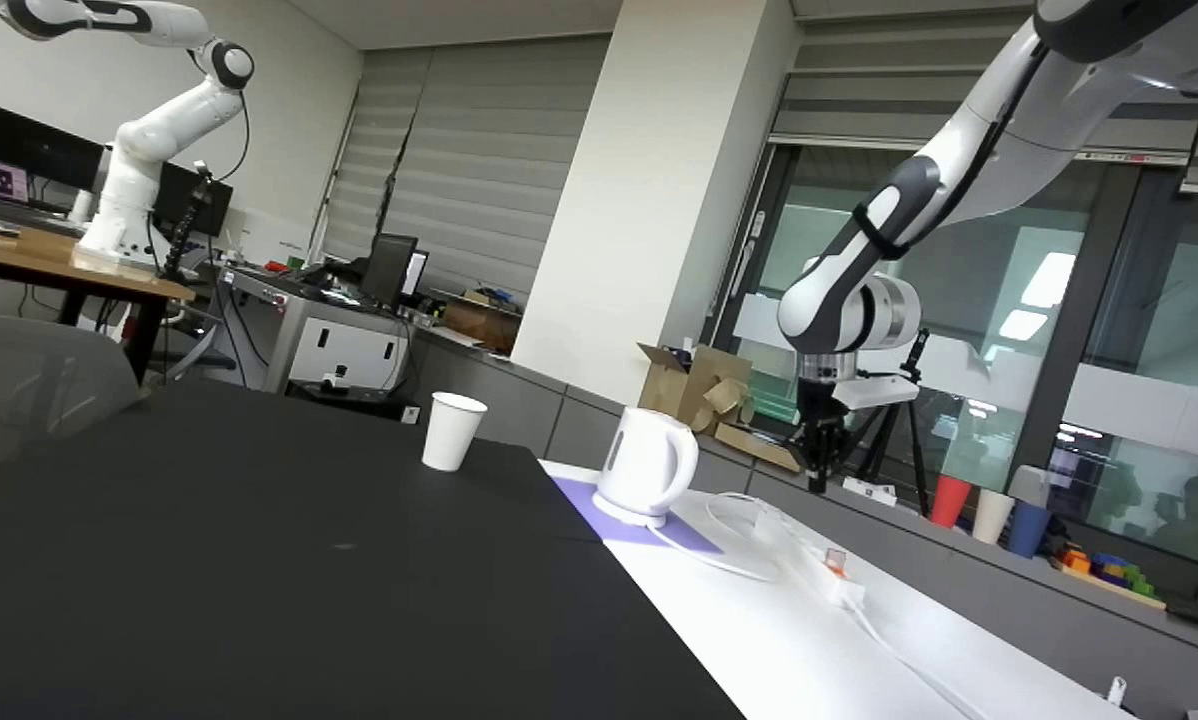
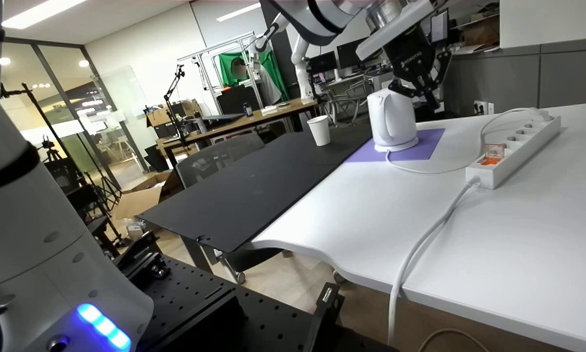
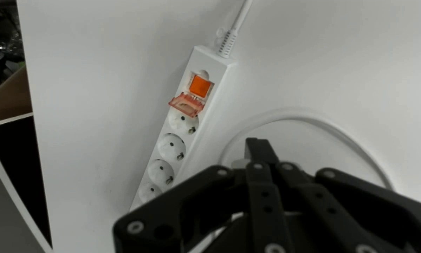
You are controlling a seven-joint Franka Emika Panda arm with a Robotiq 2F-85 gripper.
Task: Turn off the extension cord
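Strip (image 3: pixel 178 133) on the left, clenched gripper (image 3: pixel 261 148) on the right.
In the wrist view the strip lies on the table (image 3: pixel 84 123), its long axis slanting from lower left, where the gripper hides its end, to upper right. Along it come the sockets (image 3: pixel 172 146), the raised cover (image 3: pixel 187 104) and the orange switch (image 3: pixel 200 86), near the cable (image 3: pixel 244 14). Farther right and lower in that view hangs the gripper, above the table and apart from the strip, jaws pressed together with nothing seen between them. From there the switch lies up and to the left; turning it off likely calls for a shift that way, then a press.
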